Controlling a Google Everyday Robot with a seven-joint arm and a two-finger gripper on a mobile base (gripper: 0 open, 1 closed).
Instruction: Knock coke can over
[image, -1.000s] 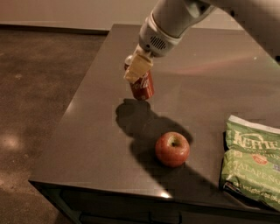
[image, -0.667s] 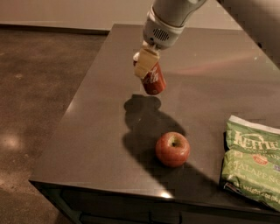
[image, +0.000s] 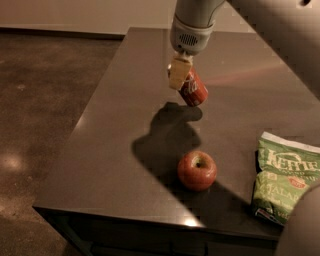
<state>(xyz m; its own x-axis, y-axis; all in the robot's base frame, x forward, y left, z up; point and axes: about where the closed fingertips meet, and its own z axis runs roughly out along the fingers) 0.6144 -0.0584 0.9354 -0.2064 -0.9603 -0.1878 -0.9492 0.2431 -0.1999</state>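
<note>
The coke can (image: 193, 89) is red with white script. It is tilted, its top up-left and its base down-right, over the middle of the dark table (image: 115, 130). My gripper (image: 180, 73) comes down from the top of the view and is shut on the can's upper end with its cream-coloured fingers (image: 177, 75). The can seems to hang just above the tabletop, with its shadow below and to the left. The can's silver top is hidden behind the fingers.
A red apple (image: 197, 170) sits near the front of the table, below the can. A green Kettle chip bag (image: 283, 177) lies at the front right. The table's left edge drops to a brown floor (image: 45, 100). My arm fills the upper right.
My gripper has moved to the right and a little away from the camera with the can in it. The can has tilted further. The apple and the bag have not moved.
</note>
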